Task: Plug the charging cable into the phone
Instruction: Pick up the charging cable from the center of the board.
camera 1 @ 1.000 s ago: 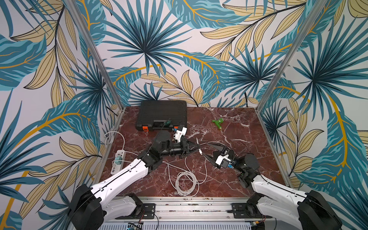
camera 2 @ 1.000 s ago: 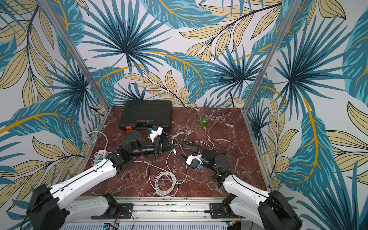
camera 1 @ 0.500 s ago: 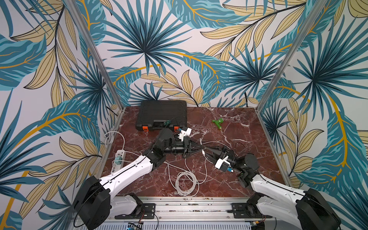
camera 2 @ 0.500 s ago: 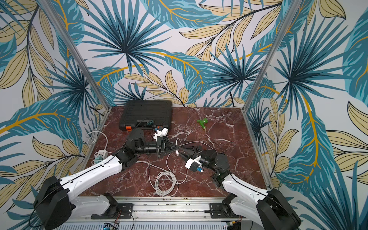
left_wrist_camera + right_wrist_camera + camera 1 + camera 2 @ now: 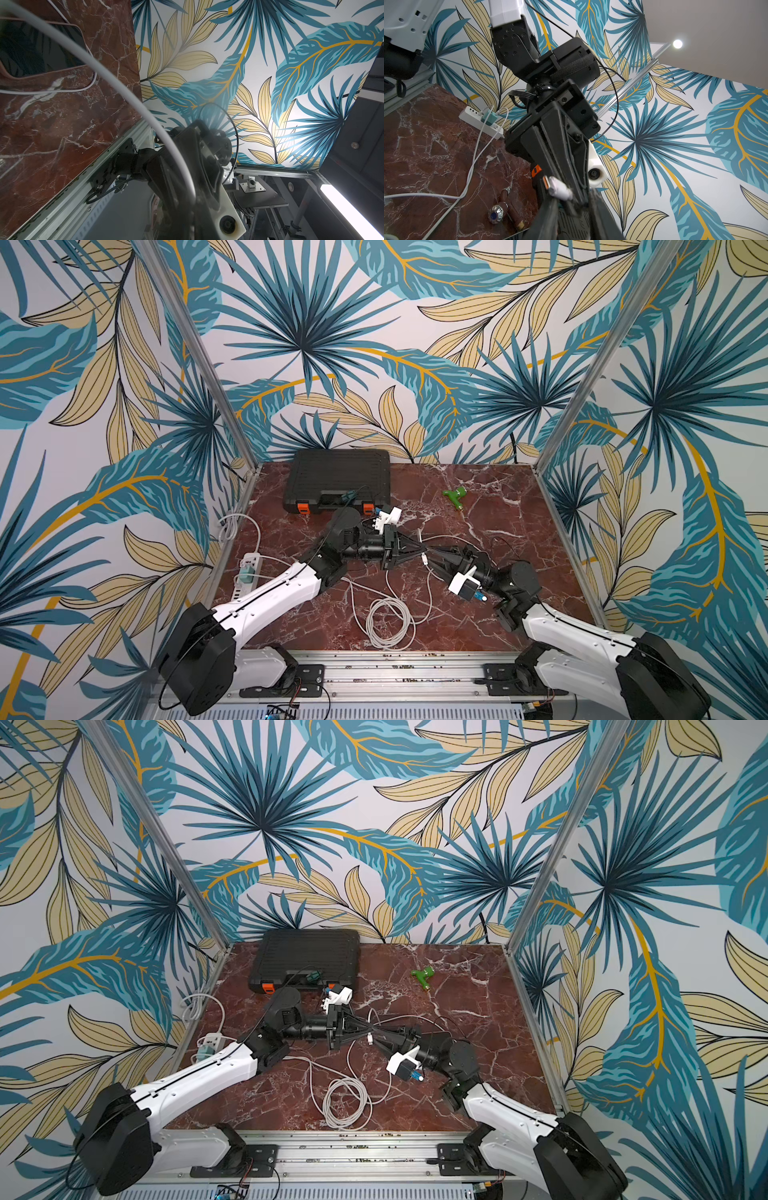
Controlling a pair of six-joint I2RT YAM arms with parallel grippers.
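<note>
Both arms reach low, tips meeting mid-worktop (image 5: pixel 478 614); left fingers (image 5: pixel 562 158) clamped on charging-cable plug (image 5: pixel 557 188); right fingers (image 5: pixel 602 218) part-closed beside it, grip unclear.

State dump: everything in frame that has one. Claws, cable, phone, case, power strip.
left claw, shut on the charging cable just behind its plug
right claw, tips at that plug; grip unclear
charging cable, plug in the air, not in the phone; slack coiled on the table
phone, flat on the table, screen dark
tool case, closed
power strip, teal charger plugged in
</note>
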